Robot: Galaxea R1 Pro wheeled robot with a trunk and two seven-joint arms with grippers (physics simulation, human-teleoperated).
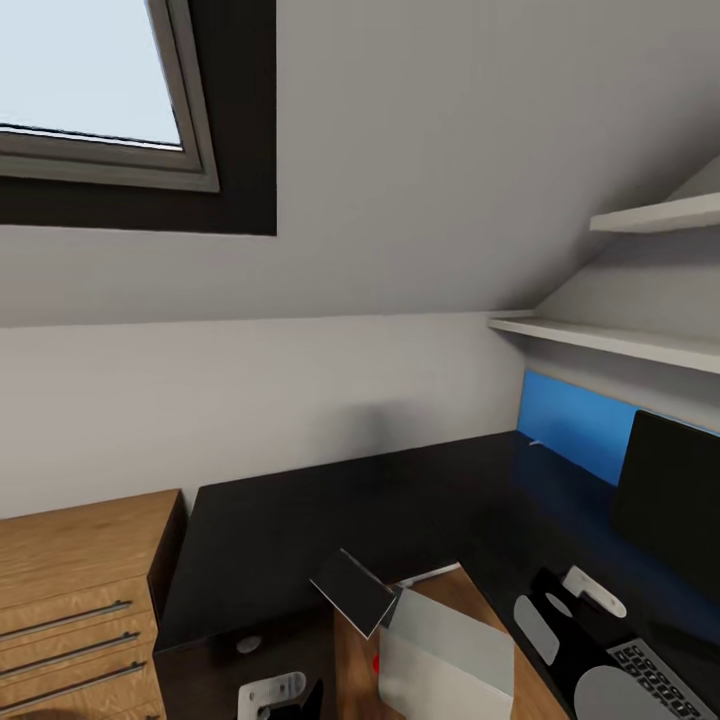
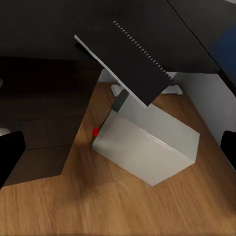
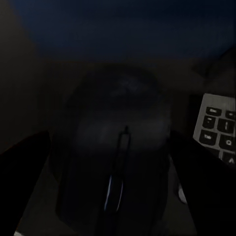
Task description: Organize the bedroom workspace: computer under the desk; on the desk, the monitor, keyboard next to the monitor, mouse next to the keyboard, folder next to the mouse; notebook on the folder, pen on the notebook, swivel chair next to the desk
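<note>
across the corner of the room we see the large l-shaped glossy black surface (image 1: 400, 510) running under the sloped white wall, with a slanted roof window (image 1: 90, 80) above it at the head view's left. beside it on the left stands a wooden chest of drawers with long metal handles (image 1: 70, 600). on the right, two white wall shelves (image 1: 620, 340) hang above a blue wall panel (image 1: 570, 425). the wide flat black monitor (image 1: 670, 505) stands on the surface in front of that panel.

on the wooden floor (image 2: 118, 206), in the gap between the two wings of the surface, sits the light grey boxy computer tower (image 2: 147, 147), tilted, with a small red dot at one corner and a black spiral-bound notebook jutting out from the surface's edge above it.

at the lower right of the head view we see our right arm's black and grey links (image 1: 560, 625) over the surface, just beside the silver-grey keyboard with dark keys (image 1: 655, 680).

in the right wrist view the small black rounded mouse (image 3: 115, 157) sits very close between the right fingers (image 3: 24, 162), with the keyboard's keys near it. the picture is too dark for us to tell whether the fingers press on the mouse.

the left fingers (image 2: 10, 155) stand spread apart above the floor, pinching nothing.
</note>
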